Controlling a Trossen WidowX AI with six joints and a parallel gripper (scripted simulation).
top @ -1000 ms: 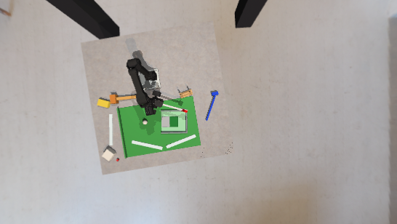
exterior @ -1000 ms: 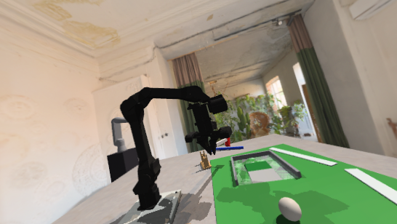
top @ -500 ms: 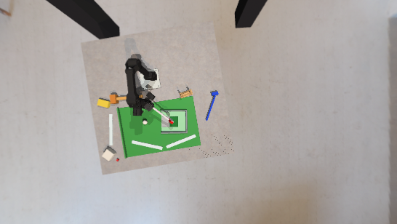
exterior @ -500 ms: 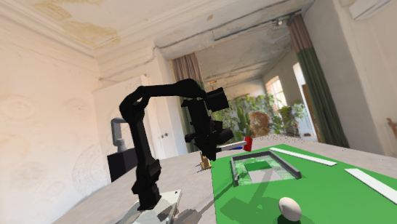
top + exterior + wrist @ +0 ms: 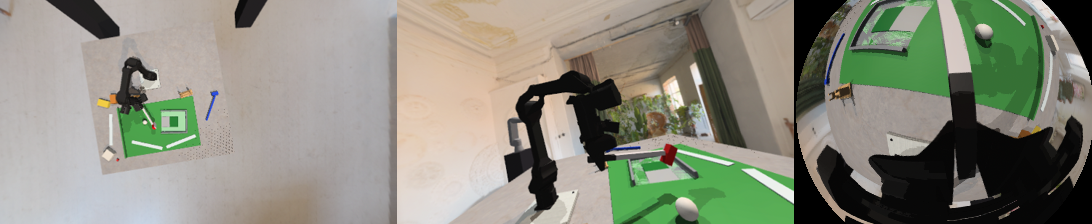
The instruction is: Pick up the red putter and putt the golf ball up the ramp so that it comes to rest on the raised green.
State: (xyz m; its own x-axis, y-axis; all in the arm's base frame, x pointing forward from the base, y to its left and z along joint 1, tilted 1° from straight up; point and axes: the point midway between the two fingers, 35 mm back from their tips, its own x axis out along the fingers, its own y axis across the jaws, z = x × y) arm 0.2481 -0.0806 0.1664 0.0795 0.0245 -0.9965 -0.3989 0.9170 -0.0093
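The tool (image 5: 137, 106) (image 5: 602, 160) (image 5: 958, 123) grips the putter (image 5: 148, 116) (image 5: 640, 155) (image 5: 956, 45) above the mat (image 5: 136, 132) (image 5: 644, 204) (image 5: 929, 65). The ball (image 5: 145, 122) (image 5: 686, 209) (image 5: 984, 32) sits on the mat, off the ramp (image 5: 165, 121) (image 5: 662, 175) (image 5: 908, 19).

No readable text, labels, brands, numbers or signs in top, exterior or wrist view.

Has pale cream plaster walls (image 5: 437, 94), faintly marked with round reliefs at the left, and rises to a moulded ceiling (image 5: 535, 18) with yellowish stains. Opens, between a brownish curtain (image 5: 583, 62) and a longer brown-and-green curtain (image 5: 718, 87), onto a space full of leafy plants (image 5: 633, 113), with a rounded brown wicker-like seat (image 5: 656, 121) among them. Takes in daylight at a bright window (image 5: 671, 87) farther back. Spreads below into a pale greyish floor (image 5: 309, 109), softly brighter at lower left and browner toward lower right from above.
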